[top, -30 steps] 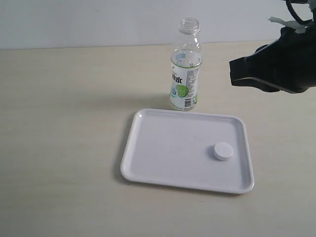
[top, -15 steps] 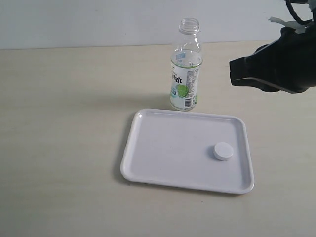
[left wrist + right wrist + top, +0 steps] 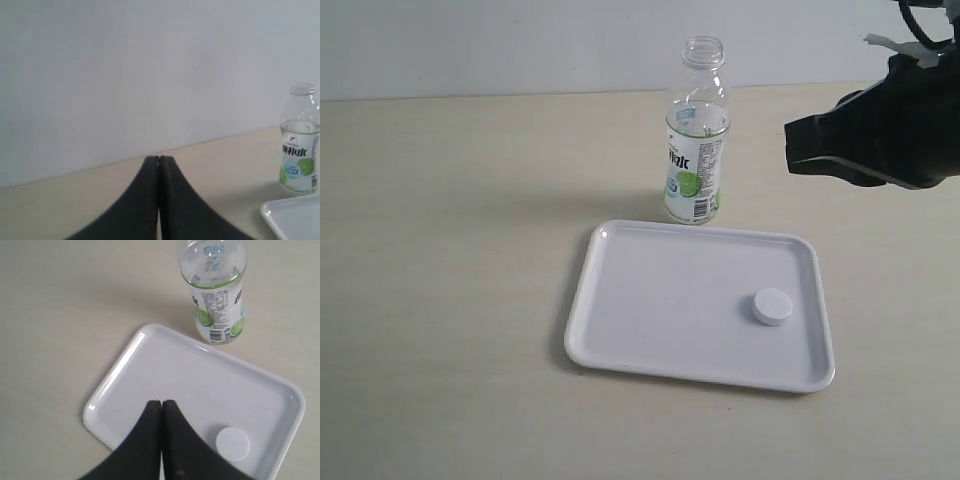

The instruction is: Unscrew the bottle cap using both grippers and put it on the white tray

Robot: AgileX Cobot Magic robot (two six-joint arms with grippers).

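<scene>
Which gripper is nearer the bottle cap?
Right. The right gripper hovers by the white tray with the bottle cap in its view; the left gripper sits farther off, seeing only a tray corner.

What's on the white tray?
Only the small round white plastic screw cap, lying flat on the flat rectangular white plastic tray. Exterior view shows the whole tray; nothing is covered.

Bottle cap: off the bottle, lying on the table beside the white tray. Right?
No. The bottle cap lies in the white tray, not on the table beside it; the exterior view shows it. It is off the bottle.
</scene>
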